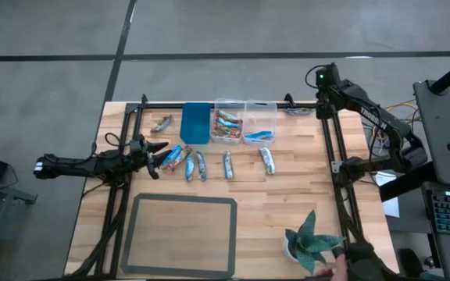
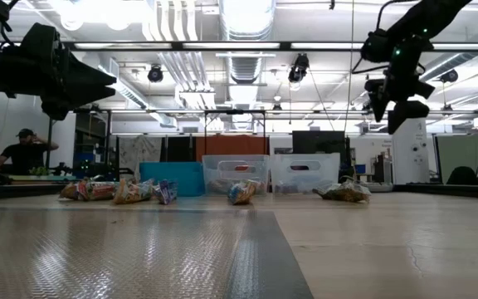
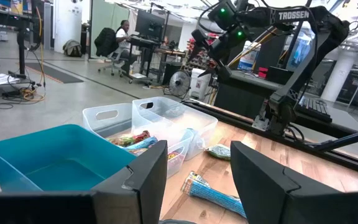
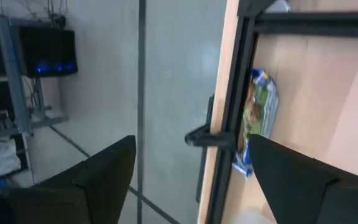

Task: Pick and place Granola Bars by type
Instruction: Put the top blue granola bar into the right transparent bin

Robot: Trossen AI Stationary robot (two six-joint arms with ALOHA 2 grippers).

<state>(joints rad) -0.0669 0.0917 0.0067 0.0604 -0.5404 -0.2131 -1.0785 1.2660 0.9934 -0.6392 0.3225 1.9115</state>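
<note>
The right gripper hangs high over the table's far right corner with its fingers spread wide and nothing between them — a bar in a greenish wrapper lies below it against the black frame rail. My guess is that it is placed to come down on that stray bar. The left gripper hovers at the left end of the row, jaws partly apart and empty in its own wrist view, aimed along the bins as if choosing its next pick.

The wooden table carries a grey mat near the front, bare, probably a working area. At the back stand three bins side by side: a teal bin, seemingly empty, a clear bin holding reddish-brown and blue bars, and a second clear bin holding blue ones — the teal one likely awaits the silver-green kind.

The unsorted Granola Bars lie in a loose row just before the bins, with one more left of the teal bin.
</note>
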